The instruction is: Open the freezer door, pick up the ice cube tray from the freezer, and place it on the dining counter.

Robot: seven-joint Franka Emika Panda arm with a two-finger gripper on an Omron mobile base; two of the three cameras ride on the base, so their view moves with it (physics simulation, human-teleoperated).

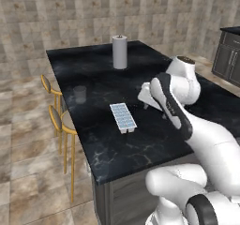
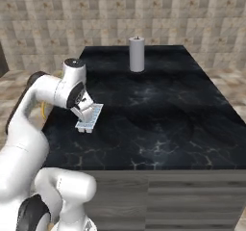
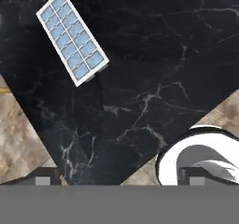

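A: Starting nearest in the left base view, the white arm rises from the lower right, and its gripper (image 1: 149, 96) hangs over the dining counter (image 1: 117, 149), just right of the ice cube tray (image 1: 123, 117). Is it holding anything?

B: No. In the hand view the two dark fingertips (image 3: 43, 178) stand far apart at the bottom corners, spread wide with nothing between them. The ice cube tray (image 3: 72, 43) lies flat in the upper left of that frame, on the black marble surface, clear of the gripper.

A: So which step is this?

B: I judge the placing done: the tray rests on the counter near its left edge, cells up. What remains is backing off.

A: And what does that call for?

B: A straight lift away, I'd say, without brushing the tray, since it sits near the edge above the yellow stools (image 1: 63, 123).

A: Anything farther back?

B: A faint clear glass (image 1: 80, 93) at centre left, then a paper towel roll (image 1: 119, 52) upright near the far end.
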